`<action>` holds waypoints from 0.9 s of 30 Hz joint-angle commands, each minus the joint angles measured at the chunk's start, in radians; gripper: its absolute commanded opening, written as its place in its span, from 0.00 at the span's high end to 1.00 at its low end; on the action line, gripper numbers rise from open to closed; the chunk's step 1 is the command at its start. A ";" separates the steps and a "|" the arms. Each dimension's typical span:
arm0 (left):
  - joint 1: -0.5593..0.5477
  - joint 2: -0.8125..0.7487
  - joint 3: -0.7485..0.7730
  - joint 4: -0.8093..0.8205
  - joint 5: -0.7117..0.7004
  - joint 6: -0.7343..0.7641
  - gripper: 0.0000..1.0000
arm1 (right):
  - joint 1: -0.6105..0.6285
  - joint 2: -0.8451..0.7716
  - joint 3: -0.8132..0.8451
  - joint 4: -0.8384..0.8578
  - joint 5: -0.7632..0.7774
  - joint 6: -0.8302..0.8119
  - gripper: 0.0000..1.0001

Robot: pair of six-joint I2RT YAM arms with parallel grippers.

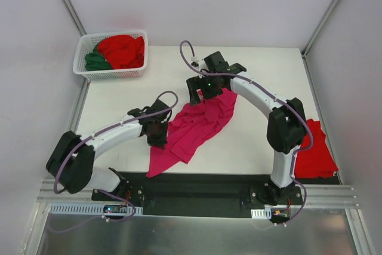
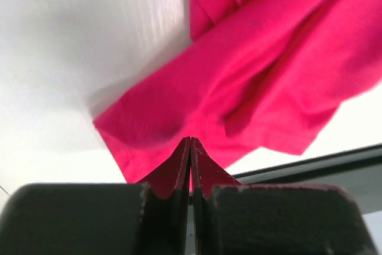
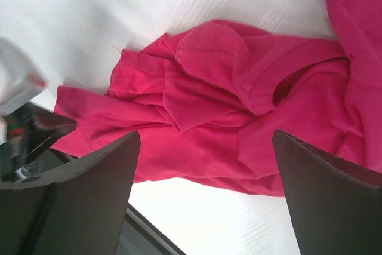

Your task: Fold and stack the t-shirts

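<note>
we see the pink shirt (image 1: 194, 125) lying crumpled across the middle of the table (image 1: 119, 103), stretched on a slant from the far right toward the near left. our left gripper (image 2: 191, 150) is shut on nothing just above the shirt's left edge. in the left wrist view the pink cloth lies beyond the closed fingers. our right gripper (image 1: 210, 88) hangs over the far end of the same shirt, fingers spread wide and holding nothing. a red shirt (image 1: 315, 153) lies flat at the near right edge, beside the right arm's base. the white basket (image 1: 108, 74) at the far left corner holds bundled red shirts (image 1: 122, 51) and a green shirt (image 1: 95, 62).
</note>
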 commanded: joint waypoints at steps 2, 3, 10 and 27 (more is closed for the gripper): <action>0.002 -0.195 -0.033 -0.023 0.029 -0.066 1.00 | 0.006 0.060 0.080 0.012 0.029 -0.012 0.04; 0.002 -0.214 -0.032 -0.034 0.030 -0.075 1.00 | 0.006 0.073 0.108 0.003 0.058 -0.007 0.04; 0.001 -0.335 -0.006 -0.086 0.007 -0.097 1.00 | 0.003 0.133 0.123 -0.042 0.191 -0.024 0.04; 0.002 -0.409 0.034 -0.178 -0.059 -0.106 0.85 | 0.012 0.195 0.152 -0.056 0.089 0.010 0.89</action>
